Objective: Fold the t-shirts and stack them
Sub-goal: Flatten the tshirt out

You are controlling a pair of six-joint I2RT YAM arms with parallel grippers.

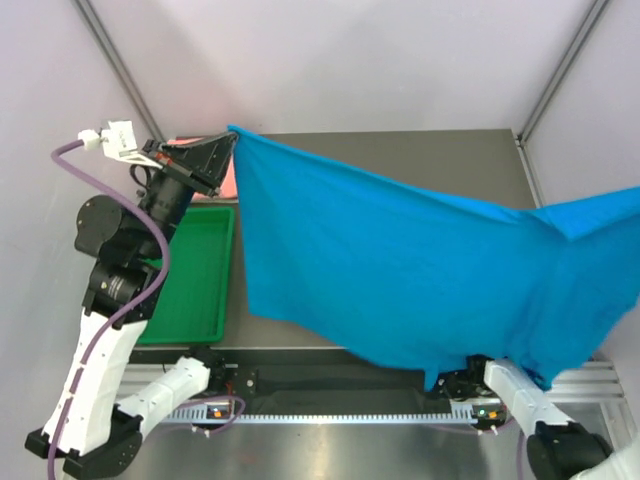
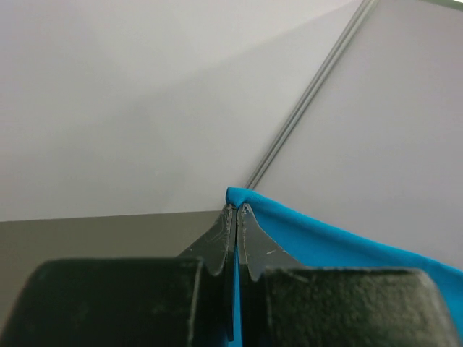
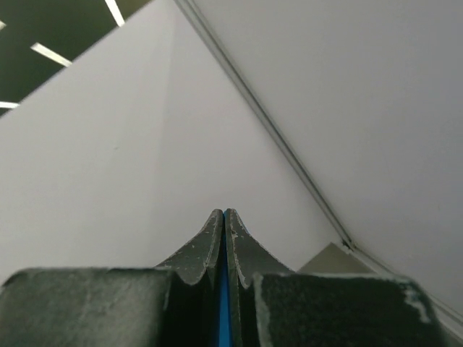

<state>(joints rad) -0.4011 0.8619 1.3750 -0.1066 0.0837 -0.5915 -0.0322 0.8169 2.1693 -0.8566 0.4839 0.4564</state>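
The bright blue t-shirt (image 1: 400,270) hangs spread in the air above the table, stretched between my two grippers. My left gripper (image 1: 232,140) is shut on its upper left corner at the far left. In the left wrist view that gripper (image 2: 237,208) pinches the blue cloth (image 2: 325,238), which pokes past the tips. My right gripper (image 3: 223,213) is shut on a thin blue edge (image 3: 222,311); in the top view it is out of sight at the right edge. A sliver of the salmon pink t-shirt (image 1: 229,180) shows behind the left gripper; the rest is hidden.
A green plastic tray (image 1: 195,270) lies on the left of the table, under the left arm. The grey table (image 1: 430,150) shows behind the hanging shirt. White enclosure walls with metal corner posts (image 1: 560,75) stand around it. The right arm's base (image 1: 545,420) is at the bottom right.
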